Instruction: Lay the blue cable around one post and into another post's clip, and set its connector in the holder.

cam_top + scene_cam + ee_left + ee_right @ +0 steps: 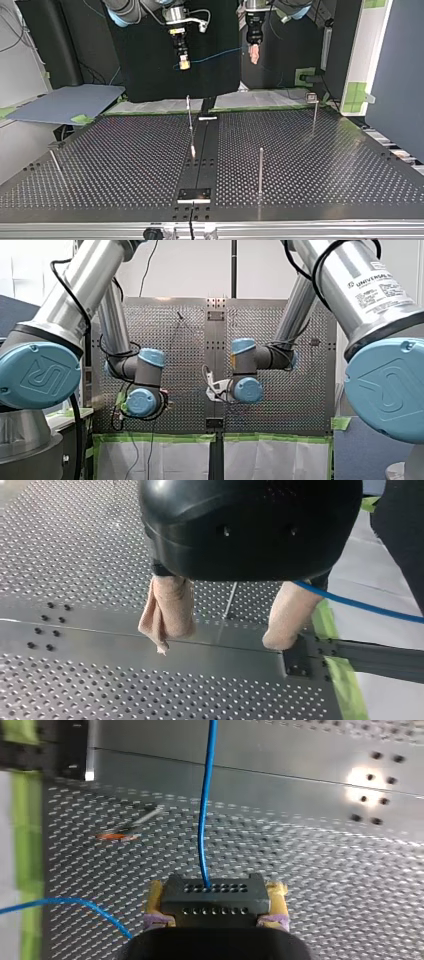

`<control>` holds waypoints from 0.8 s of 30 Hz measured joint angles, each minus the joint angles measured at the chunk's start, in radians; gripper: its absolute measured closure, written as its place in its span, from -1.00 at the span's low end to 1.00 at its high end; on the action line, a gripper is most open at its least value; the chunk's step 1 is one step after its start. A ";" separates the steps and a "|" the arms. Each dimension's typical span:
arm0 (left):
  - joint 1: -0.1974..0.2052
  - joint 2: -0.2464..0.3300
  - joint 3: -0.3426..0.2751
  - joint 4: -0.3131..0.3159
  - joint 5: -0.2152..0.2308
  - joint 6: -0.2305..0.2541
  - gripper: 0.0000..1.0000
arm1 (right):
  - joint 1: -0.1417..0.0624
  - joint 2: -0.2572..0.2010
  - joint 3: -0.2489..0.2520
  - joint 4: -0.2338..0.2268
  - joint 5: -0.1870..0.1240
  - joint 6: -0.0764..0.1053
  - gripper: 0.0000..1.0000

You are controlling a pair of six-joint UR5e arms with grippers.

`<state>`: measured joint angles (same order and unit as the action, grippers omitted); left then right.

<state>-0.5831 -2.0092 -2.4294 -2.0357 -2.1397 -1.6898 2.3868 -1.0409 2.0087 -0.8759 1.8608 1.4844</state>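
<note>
In the top view both grippers hang high above the table's far edge. My right gripper (183,62), at that view's left, is shut on a black connector (209,901) between its yellow pads (278,892). The blue cable (204,820) runs out of the connector's face, ahead of the fingers. It stretches (215,56) across to my left gripper (254,56). My left gripper (227,630) stands open, its beige pads (167,610) well apart with nothing between them. The cable (360,603) passes in front of one of its fingers.
Thin upright posts stand on the perforated table (325,165): one mid-table (189,115), one nearer the camera (260,170), one with a clip on top (313,107). A slanted pin (55,161) is at the left. A black block (195,194) sits on the centre strip.
</note>
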 joint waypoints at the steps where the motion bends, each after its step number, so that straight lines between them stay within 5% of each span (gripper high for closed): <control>1: 0.000 0.009 0.001 -0.009 0.000 -0.001 -1.00 | 0.000 -0.008 -0.008 0.008 0.000 0.005 0.76; 7: 0.009 0.067 0.029 -0.068 -0.022 -0.013 -1.00 | -0.001 -0.070 -0.070 0.070 -0.004 0.035 0.76; 24: 0.030 0.240 0.199 -0.240 -0.088 -0.133 -1.00 | 0.002 -0.233 -0.234 0.234 -0.007 0.036 0.76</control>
<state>-0.5532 -1.7695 -2.2308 -2.2754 -2.2277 -1.8227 2.3891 -1.2740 1.7750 -0.6421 1.8540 1.5205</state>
